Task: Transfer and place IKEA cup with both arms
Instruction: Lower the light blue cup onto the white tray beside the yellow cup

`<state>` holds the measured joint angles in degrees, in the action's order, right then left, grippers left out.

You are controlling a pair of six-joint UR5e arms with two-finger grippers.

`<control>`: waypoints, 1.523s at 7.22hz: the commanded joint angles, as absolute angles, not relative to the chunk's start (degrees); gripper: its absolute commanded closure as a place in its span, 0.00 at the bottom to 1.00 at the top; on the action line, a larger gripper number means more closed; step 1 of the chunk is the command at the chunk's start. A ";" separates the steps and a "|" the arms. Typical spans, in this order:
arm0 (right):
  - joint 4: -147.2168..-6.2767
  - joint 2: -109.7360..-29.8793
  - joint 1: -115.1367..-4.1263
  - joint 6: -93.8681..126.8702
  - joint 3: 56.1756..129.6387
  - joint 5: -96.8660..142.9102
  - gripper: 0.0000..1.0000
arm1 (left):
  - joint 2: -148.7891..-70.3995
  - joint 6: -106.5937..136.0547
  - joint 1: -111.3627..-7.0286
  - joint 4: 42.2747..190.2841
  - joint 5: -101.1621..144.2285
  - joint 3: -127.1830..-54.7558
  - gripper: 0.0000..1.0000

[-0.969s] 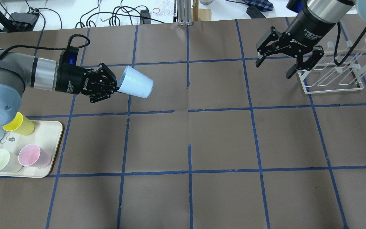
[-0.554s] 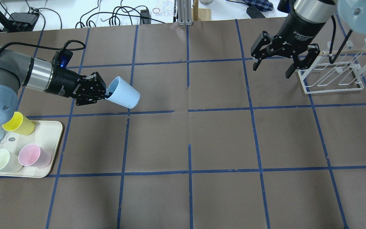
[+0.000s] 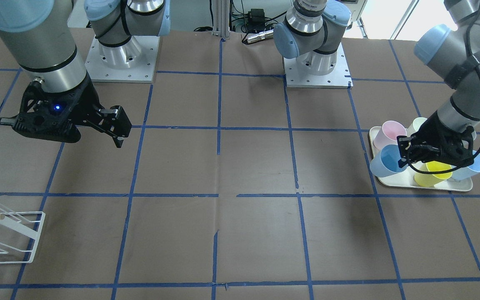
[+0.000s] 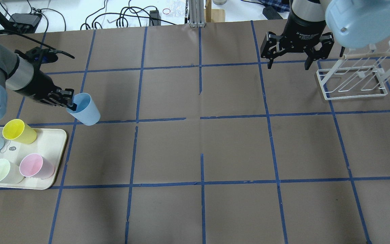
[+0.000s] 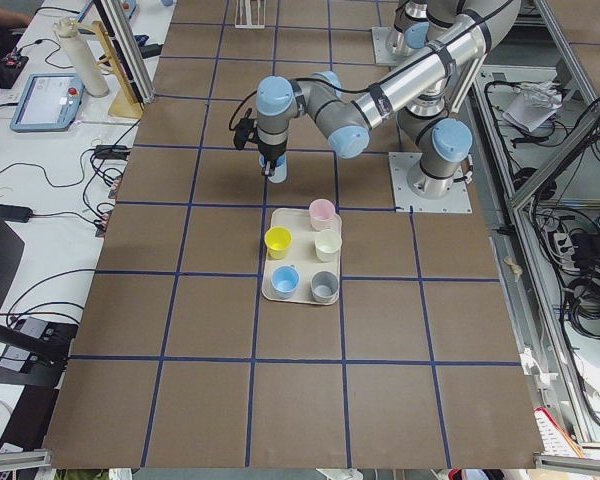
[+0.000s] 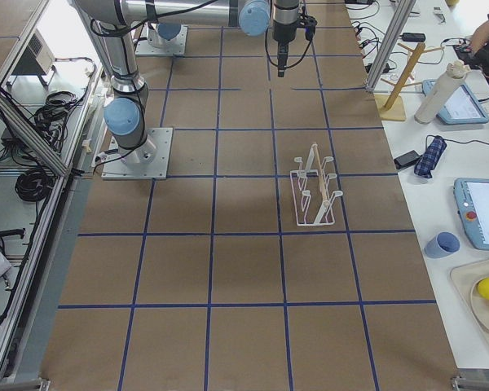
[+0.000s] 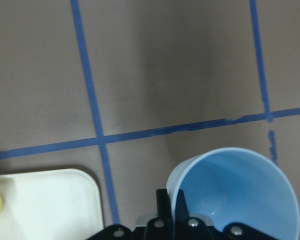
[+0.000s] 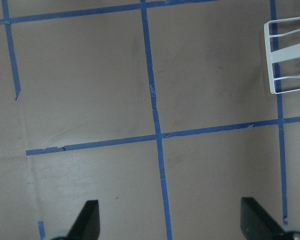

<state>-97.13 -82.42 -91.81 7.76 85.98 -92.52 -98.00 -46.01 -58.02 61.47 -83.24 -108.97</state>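
The left fingers pinch the rim of the IKEA cup, one finger inside the mouth and one on the outer wall, so the cup hangs mouth-up directly beneath and just ahead of them. Its base is clear of the desk. A tray carrying the other cups lies close beside these fingers. The right fingers are spread wide with nothing between them. They point down at bare desk, well apart from the cup, with the white wire rack just to one side of them. The cup looks like thin moulded plastic: light, fairly stiff, but smooth, and liable to flex at the lip under a hard squeeze. The present rim pinch holds it on a narrow strip, so it could swing or slip if jolted. Since the wall tapers towards the base, a grip there would tend to slide off. For the hand-over the right fingers would probably do best to close across the outer wall near mid-height, or on the free side of the rim opposite the left fingers, with moderate pressure.
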 commanded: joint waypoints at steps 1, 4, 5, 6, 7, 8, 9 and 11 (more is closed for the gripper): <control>-97.82 -82.88 -91.76 7.65 85.87 -92.20 0.00 | -101.76 -54.47 -54.84 57.93 -83.50 -109.25 1.00; -98.00 -82.70 -91.76 7.65 85.17 -91.85 0.00 | -103.44 -54.93 -54.85 54.50 -83.76 -111.08 1.00; -97.91 -82.79 -91.76 7.56 85.25 -91.67 0.00 | -103.97 -54.84 -54.84 53.10 -83.93 -111.27 1.00; -97.74 -82.88 -91.76 7.56 85.25 -91.93 0.00 | -104.50 -55.02 -54.76 53.00 -83.94 -111.44 1.00; -97.73 -82.88 -91.76 7.56 85.25 -91.93 0.00 | -105.20 -55.19 -54.32 52.74 -83.94 -111.45 1.00; -97.39 -82.79 -91.67 7.56 85.25 -91.67 0.00 | -105.29 -55.98 -52.84 52.73 -83.94 -111.45 1.00; -97.38 -82.79 -91.67 7.56 85.25 -91.76 0.00 | -104.94 -56.07 -52.56 53.00 -84.11 -111.53 1.00; -97.21 -82.79 -91.76 7.56 85.34 -91.85 0.00 | -104.24 -56.07 -52.56 53.44 -84.03 -113.10 1.00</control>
<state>-97.32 -82.83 -91.69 7.56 85.27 -91.81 -104.55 -56.03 -52.62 53.33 -84.10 -112.01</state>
